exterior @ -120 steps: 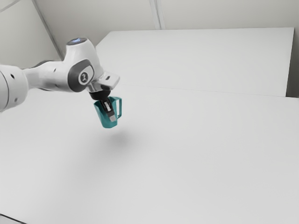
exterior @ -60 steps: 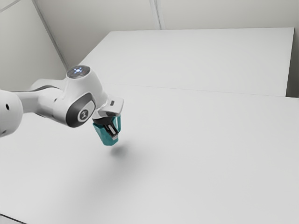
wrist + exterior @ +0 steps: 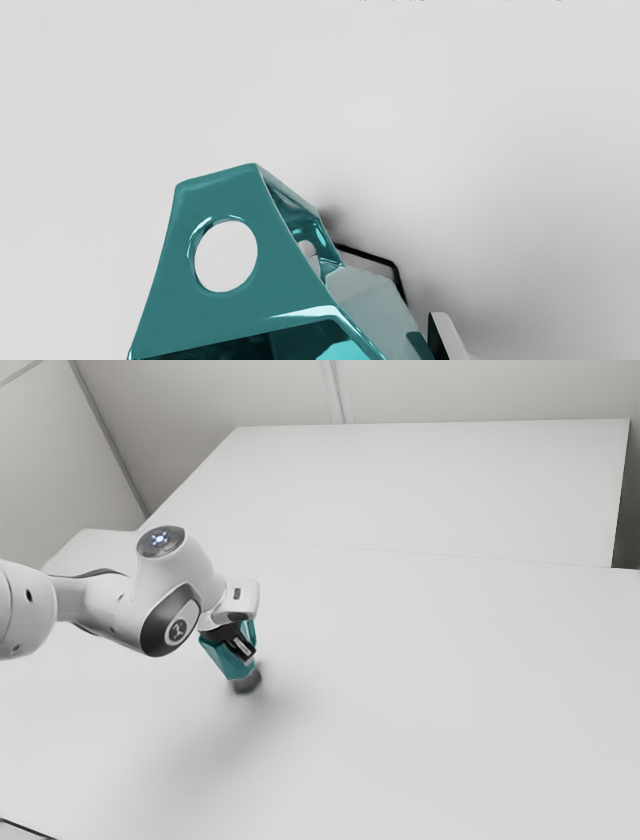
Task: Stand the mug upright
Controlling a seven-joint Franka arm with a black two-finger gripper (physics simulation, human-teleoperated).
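"Where was the mug [image 3: 226, 656] held?"

"Low over the table [image 3: 420, 700], in the exterior view's left half, clamped in the closed gripper [image 3: 240, 648]. It was tilted, its mouth leaned toward the exterior view's left."

"Was the base set down?"

"Contact could not be told; a dark shadow [image 3: 247, 685] was cast close beneath."

"How was the step best done?"

"Slowly, it was judged: the tilt taken out by a turn of the wrist, the base eased flat without being pressed. Were the grip loosened before the base was fully seated, a topple was to be feared."
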